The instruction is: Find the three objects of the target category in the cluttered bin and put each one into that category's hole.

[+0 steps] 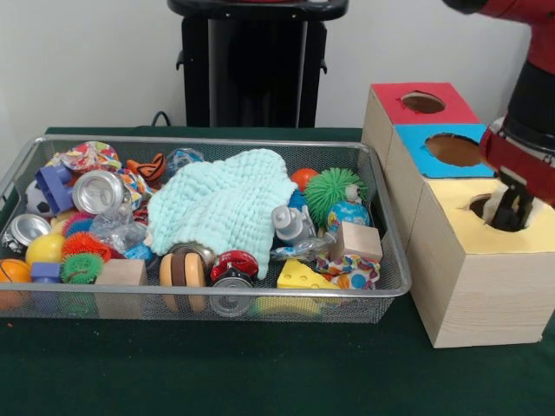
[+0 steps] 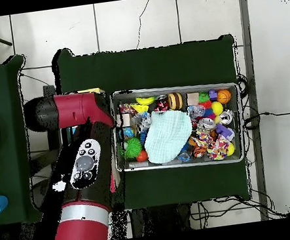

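At the left of the front view sits the wire mesh bin [image 1: 381,286] on the green table [image 1: 260,373], packed with odds and ends. In its left end I can see a blue toy block [image 1: 52,186], a shiny metal can [image 1: 97,191], a second can [image 1: 24,230] lying lower down, a yellow ball [image 1: 45,249], two spiky rubber balls, one orange [image 1: 82,243] and one green [image 1: 81,269], and a plain wooden block [image 1: 121,273] against the near wall. Across the middle a pale mint cloth [image 1: 221,204] is heaped over whatever lies beneath it. Just below it at the near edge there is a toy hamburger and a red and black toy [image 1: 234,264]. Further right come a yellow cheese wedge [image 1: 299,276], a small grey bottle [image 1: 290,224], a big spiky green ball [image 1: 332,191], a globe-patterned ball [image 1: 347,214] and another wooden cube [image 1: 357,240]. Right of the bin stands a row of three wooden boxes, each with a round hole on top: the red-topped box [image 1: 421,104] farthest up the frame, the blue-topped box [image 1: 451,149] in the middle, and the yellow-topped box [image 1: 473,260] nearest. At the far right the red and black arm [image 1: 529,113] comes down, and the gripper [image 1: 510,212] is dipped into the yellow box's hole; it is clenched on a white plush toy. In the overhead view the arm [image 2: 81,167] covers the boxes at the left of the bin [image 2: 240,122].
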Motion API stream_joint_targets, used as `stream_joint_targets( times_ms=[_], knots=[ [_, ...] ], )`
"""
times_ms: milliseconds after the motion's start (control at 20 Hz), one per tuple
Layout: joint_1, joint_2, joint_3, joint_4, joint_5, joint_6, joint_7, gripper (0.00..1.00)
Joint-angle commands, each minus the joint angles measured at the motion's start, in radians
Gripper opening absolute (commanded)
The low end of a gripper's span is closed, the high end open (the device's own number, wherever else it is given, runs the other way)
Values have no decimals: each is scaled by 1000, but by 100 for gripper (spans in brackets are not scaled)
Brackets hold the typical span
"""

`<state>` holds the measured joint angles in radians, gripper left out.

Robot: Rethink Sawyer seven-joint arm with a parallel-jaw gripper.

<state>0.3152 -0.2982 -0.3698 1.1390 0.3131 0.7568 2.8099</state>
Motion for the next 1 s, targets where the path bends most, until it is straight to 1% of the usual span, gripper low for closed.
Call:
stream_joint_targets(
  times_ms=[50, 150, 250, 500, 700, 850, 1000],
  knots=[
    [-35, -40, -5, -138, 48, 234, 220, 0],
    [-38, -47, -10, -144, 50, 250, 218, 0],
    [-33, -52, -36, -156, 39, 279, 221, 0],
    [-30, -94, -45, -133, 47, 304, 214, 0],
    [-48, -109, -46, -170, 54, 364, 199, 0],
    [-72, -101, -29, -177, 57, 347, 173, 0],
    [-90, -107, -14, -141, 49, 309, 134, 0]
  ],
)
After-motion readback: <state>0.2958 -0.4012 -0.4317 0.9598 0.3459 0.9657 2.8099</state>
